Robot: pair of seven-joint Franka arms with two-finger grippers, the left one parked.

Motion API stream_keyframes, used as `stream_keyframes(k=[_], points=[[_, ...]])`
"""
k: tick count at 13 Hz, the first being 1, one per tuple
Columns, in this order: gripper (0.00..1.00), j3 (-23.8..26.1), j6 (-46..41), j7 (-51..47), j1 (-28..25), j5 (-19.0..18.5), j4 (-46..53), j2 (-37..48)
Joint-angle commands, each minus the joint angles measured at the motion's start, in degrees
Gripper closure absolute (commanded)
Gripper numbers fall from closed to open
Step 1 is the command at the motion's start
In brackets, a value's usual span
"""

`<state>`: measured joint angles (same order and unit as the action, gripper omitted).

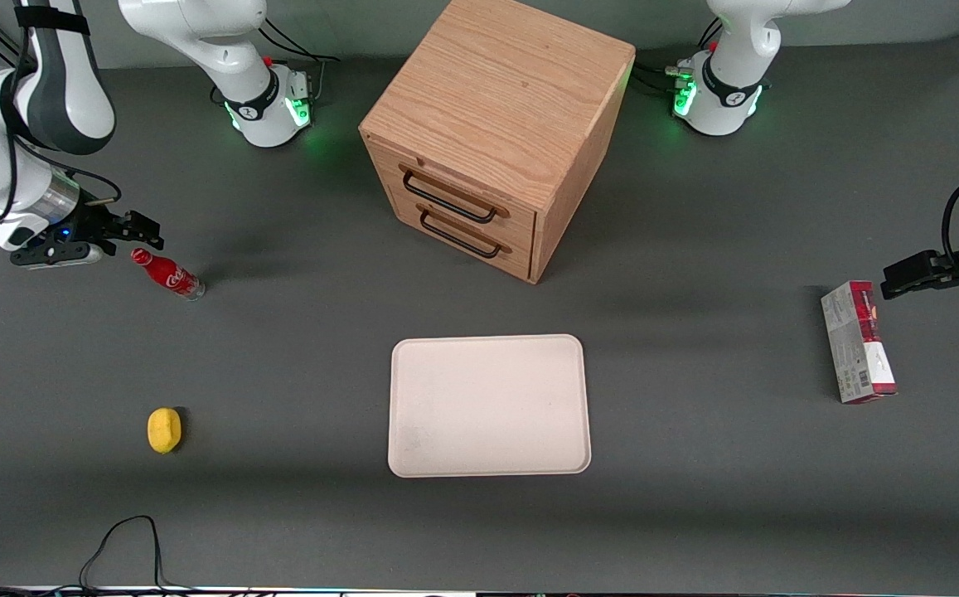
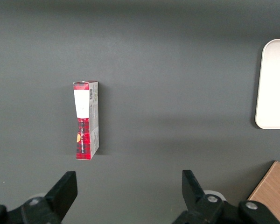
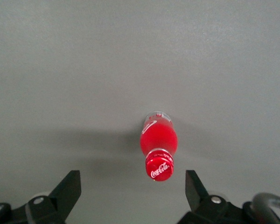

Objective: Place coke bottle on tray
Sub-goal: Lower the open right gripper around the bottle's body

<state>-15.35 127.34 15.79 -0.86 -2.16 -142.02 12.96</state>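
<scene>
Lemon (image 1: pixel 164 430), tray (image 1: pixel 489 405), bottle (image 1: pixel 168 275), spread pincer (image 1: pixel 133 232)

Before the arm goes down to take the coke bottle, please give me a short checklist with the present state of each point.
1. Fingers open: ok. The gripper hangs above the table with its fingers spread wide.
2. Bottle between the fingers: ok. In the right wrist view the coke bottle sits in the gap, nearer one finger than the other.
3. Bottle upright: ok, its red cap points up at the wrist camera.
4. Bottle free of neighbours: ok. The lemon lies well apart, nearer the front camera.
5. Tray ready: ok. Nothing lies on the tray.
6. Height left above the cap: cannot tell.
</scene>
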Motion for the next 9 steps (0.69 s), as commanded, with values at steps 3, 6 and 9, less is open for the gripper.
stream_keyframes(k=[3,6,9], points=[[0.02,-0.2,3.0,-0.9,-0.6,-1.9,-1.7,-1.2],[0.02,-3.0,4.8,3.4,-0.5,-2.0,-1.7,-3.4],[0.02,-3.3,5.9,3.5,-0.6,-2.0,-1.9,-4.2]])
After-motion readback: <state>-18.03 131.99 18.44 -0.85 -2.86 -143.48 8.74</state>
